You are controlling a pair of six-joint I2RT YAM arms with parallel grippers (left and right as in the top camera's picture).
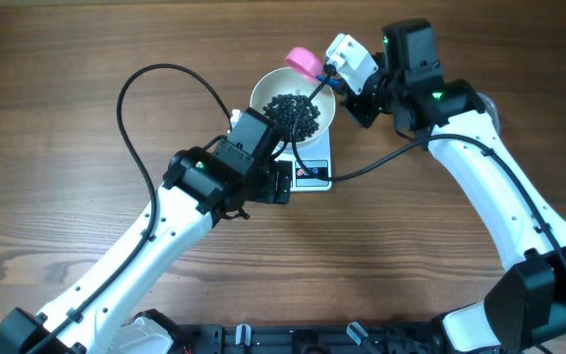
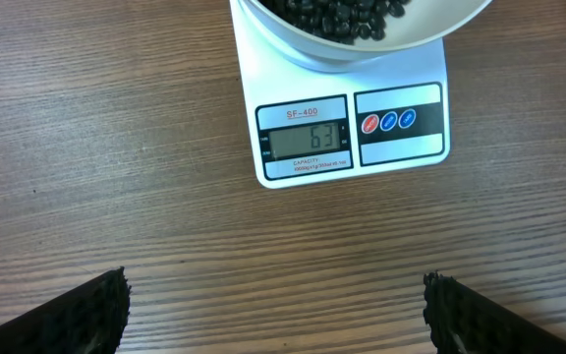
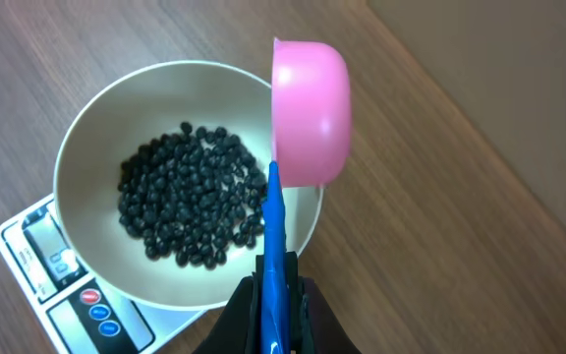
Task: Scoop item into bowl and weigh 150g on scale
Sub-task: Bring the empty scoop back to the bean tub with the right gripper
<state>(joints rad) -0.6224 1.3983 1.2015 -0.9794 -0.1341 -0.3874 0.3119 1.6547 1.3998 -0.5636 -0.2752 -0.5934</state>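
A white bowl (image 1: 259, 90) (image 3: 86, 147) stands on the white scale (image 1: 314, 173) (image 2: 401, 157) and holds a heap of small black beads, the item (image 1: 296, 112) (image 3: 193, 202) (image 2: 337, 18). The scale's display (image 2: 308, 143) faces the left wrist camera. My right gripper (image 3: 276, 300) (image 1: 334, 71) is shut on the blue handle of a pink scoop (image 3: 311, 108) (image 1: 303, 61), whose cup is turned on its side over the bowl's rim. My left gripper (image 2: 275, 310) (image 1: 283, 182) hangs open over bare wood just in front of the scale, holding nothing.
A black cable (image 1: 155, 74) loops over the table left of the bowl. Another cable (image 1: 381, 162) loops from the right gripper over the scale and back along the right arm. Wooden tabletop (image 1: 67, 197) surrounds the scale.
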